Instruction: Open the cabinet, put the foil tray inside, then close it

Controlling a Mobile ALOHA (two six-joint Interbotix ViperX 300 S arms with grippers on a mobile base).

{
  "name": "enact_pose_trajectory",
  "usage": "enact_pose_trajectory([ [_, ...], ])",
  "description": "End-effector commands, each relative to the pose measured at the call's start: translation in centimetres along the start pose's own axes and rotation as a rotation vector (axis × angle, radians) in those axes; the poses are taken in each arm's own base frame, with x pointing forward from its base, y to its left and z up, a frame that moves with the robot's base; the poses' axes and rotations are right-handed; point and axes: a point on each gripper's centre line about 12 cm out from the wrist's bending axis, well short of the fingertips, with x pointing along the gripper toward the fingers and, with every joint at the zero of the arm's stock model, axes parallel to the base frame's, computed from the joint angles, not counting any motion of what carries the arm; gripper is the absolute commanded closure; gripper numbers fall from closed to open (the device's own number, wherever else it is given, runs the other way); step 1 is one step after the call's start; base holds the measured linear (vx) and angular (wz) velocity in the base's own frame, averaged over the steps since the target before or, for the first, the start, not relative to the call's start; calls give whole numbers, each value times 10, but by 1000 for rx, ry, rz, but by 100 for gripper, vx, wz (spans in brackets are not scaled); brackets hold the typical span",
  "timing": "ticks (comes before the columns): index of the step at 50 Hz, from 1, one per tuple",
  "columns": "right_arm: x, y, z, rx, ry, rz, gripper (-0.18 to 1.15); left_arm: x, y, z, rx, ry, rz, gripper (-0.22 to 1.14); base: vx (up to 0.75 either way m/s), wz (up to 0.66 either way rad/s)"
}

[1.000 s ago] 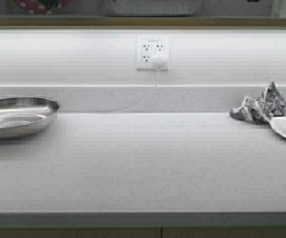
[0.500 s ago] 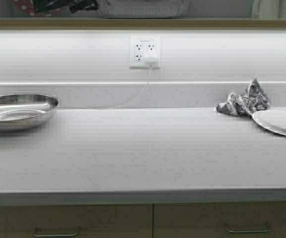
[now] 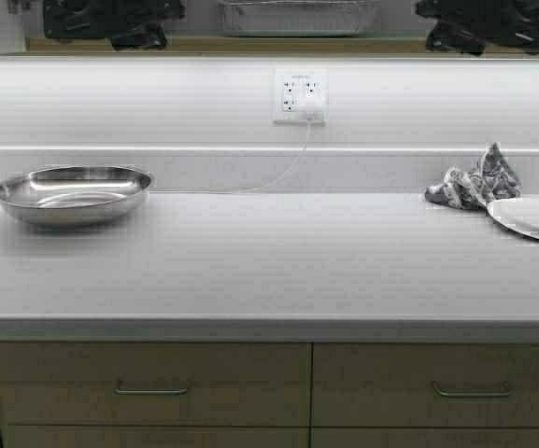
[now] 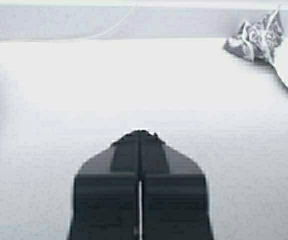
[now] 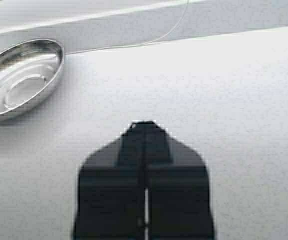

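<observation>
Foil tray (image 3: 297, 16) high above; both grippers closed.

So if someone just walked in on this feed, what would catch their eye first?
Probably the shiny steel bowl on the left of the white counter, then the crumpled cloth beside the white plate at the right edge. Above, the foil tray sits on the cabinet shelf, and both end effectors, left and right, are shut and empty.
</observation>
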Motion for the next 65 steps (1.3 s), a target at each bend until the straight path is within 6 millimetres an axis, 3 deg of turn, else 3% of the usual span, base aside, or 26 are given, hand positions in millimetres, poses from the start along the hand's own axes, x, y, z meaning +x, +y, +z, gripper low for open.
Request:
enact_pose_trajectory([
  [1,-11,-3,1,-28,-52,-47,89,1,0,-2,6,-29,-3,86,-24,9],
  [12,-35,-6,14,-47,-118,-111,89,9,4,-18,2,-6,8,86,-26,11],
  [32,-26,-5,18,-57,-52,-120,89,12,4,-9,13,-28,9,86,-27,3],
  [39,-27,-4,21,-55,-38,-121,89,10,18,-4,2,-42,46,86,-21,-8],
  [46,-35,-9,33,-49,-65,-142,89,-2,42,18,-16,-101,110,86,-20,-7],
  [53,-36,-26,61,-33,-92,-208,89,-13,73,48,-48,-111,199,86,-19,-9],
  [65,-64,-63,158,-115,-183,-374,89,-51,129,128,-57,-185,366,86,-20,-9],
])
